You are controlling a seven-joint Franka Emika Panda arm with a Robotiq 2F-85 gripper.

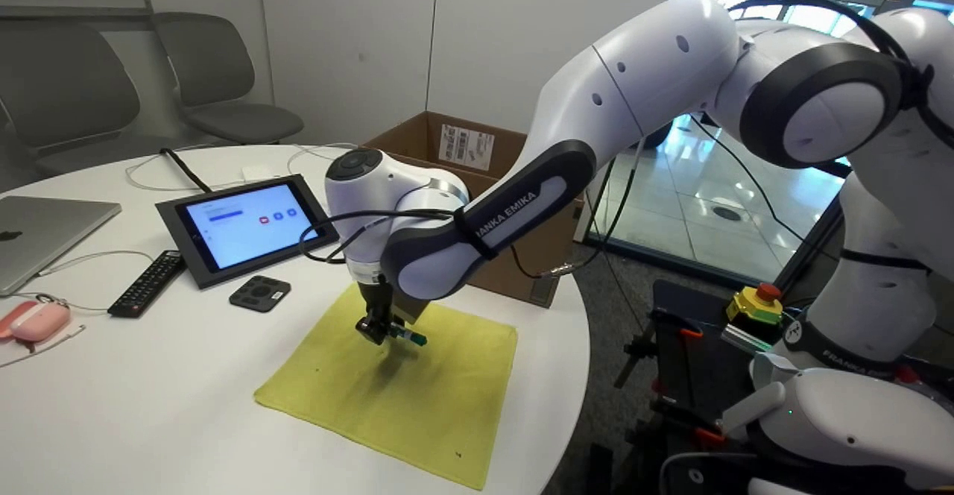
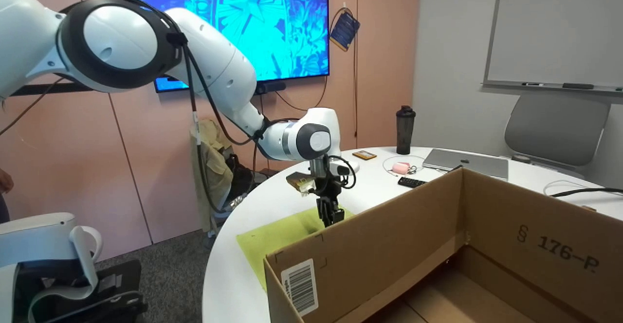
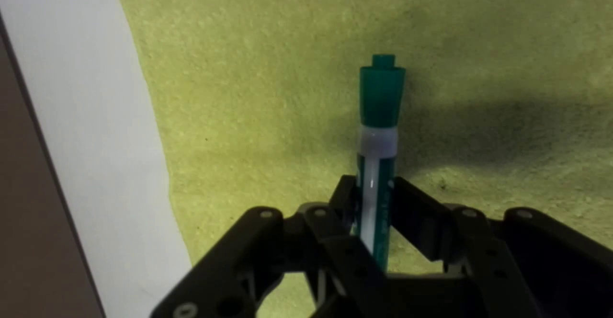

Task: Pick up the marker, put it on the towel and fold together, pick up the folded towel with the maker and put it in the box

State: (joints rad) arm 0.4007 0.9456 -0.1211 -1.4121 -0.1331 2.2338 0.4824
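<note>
The yellow towel (image 1: 440, 413) lies flat and unfolded on the white table; it also shows in an exterior view (image 2: 272, 238) and the wrist view (image 3: 268, 93). My gripper (image 1: 385, 327) is over the towel, pointing down. In the wrist view its fingers (image 3: 376, 191) are shut on the marker (image 3: 380, 97), which has a green cap and a green-and-white barrel. The marker (image 1: 410, 336) looks held a little above the towel, with a shadow beneath. The open brown cardboard box (image 2: 389, 250) stands beside the towel; its inside shows bare in an exterior view.
A tablet (image 1: 250, 223), a remote (image 1: 147, 284), a small black pad (image 1: 260, 294), a pink earbud case (image 1: 41, 321) and a laptop (image 1: 52, 234) lie on the table (image 1: 171, 405). A black bottle (image 2: 404, 129) stands farther back. The box wall rises close to the gripper.
</note>
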